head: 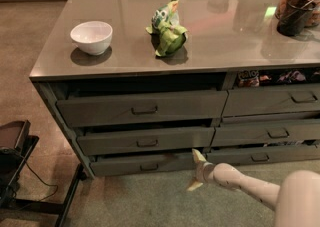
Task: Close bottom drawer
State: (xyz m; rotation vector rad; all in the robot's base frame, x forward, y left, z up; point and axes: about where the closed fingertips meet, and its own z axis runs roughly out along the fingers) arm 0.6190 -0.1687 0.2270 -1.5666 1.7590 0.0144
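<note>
The bottom drawer (125,163) is the lowest of the wide left stack, dark grey-green with a small dark pull (149,167) at its centre. It stands slightly out from the cabinet. My gripper (195,171) is low in front of the drawer's right end, on a white arm coming in from the lower right. It is open and holds nothing. One fingertip (198,155) points up by the drawer's right corner and the other (193,186) points down at the carpet.
The two drawers above (142,108) and the right stack's drawers (272,102) also stand ajar. On the counter are a white bowl (91,36), a green bag (167,27) and a dark cup (294,17). A black stand (15,166) sits on the floor at the left.
</note>
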